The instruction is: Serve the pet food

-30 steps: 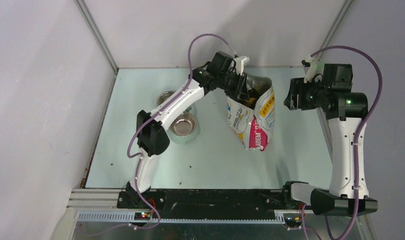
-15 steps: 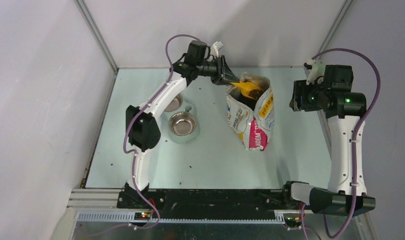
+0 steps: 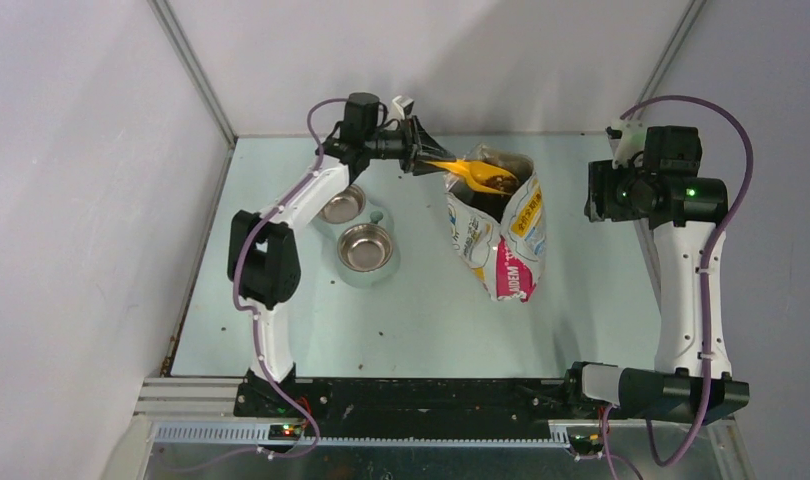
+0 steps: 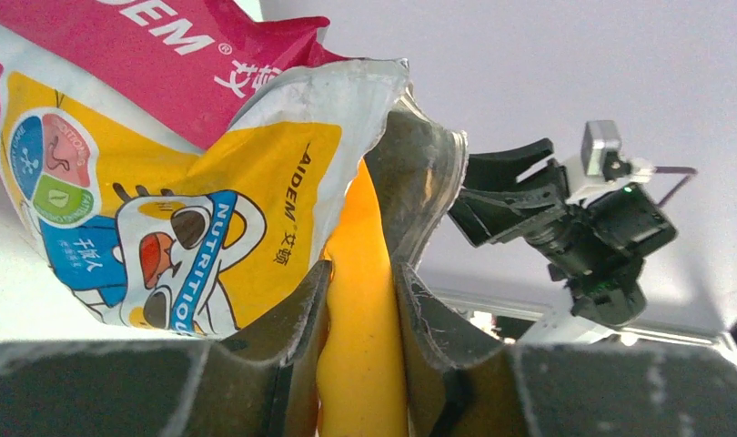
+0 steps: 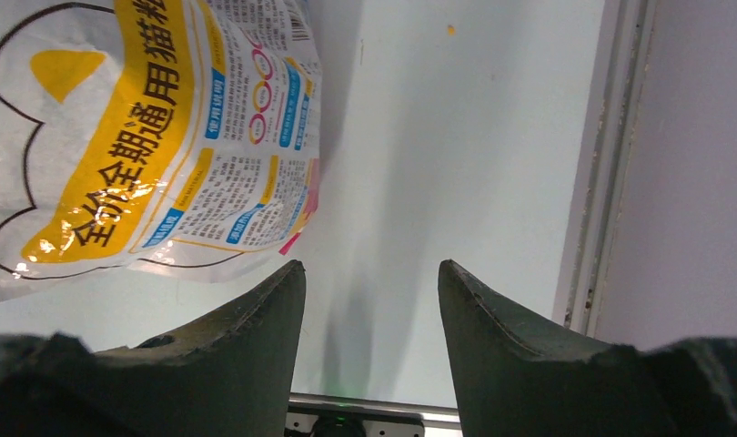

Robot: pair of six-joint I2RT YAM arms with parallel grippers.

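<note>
**Loaded scoop raised, still in the mouth of the bag, carry to bowl pending**

Moved since a second ago: left gripper (image 3: 416, 158) drawn out of the bag's mouth, back and to the left, elbow swung wide, scoop brought up with it. Right arm hardly shifted.

Left jaws clamped on the handle of the orange scoop (image 3: 478, 174), confirmed close up in the left wrist view. Scoop head still just inside the open top of the bag (image 3: 501, 240), carrying a small dark load of pet food (image 3: 499, 183). Right gripper (image 3: 593, 192) well to the right of the bag, jaws apart, holding nothing, touching nothing.

Bag leaning on the table (image 3: 431, 310) with no support. Two steel bowls left of it: near bowl (image 3: 366, 247) showing no kibble, far bowl (image 3: 339, 204) partly under the left forearm.

For the carry, by judgement:
- Keep the scoop head level throughout, no wrist roll until over steel.
- Clear the foil rim before swinging left. A clip could topple the unsupported bag.
- Go slow. Pellets are loose and small, likely to slide off on a jerk.
- Come in low over the near bowl's centre, then tip gradually to limit bounce.
</note>
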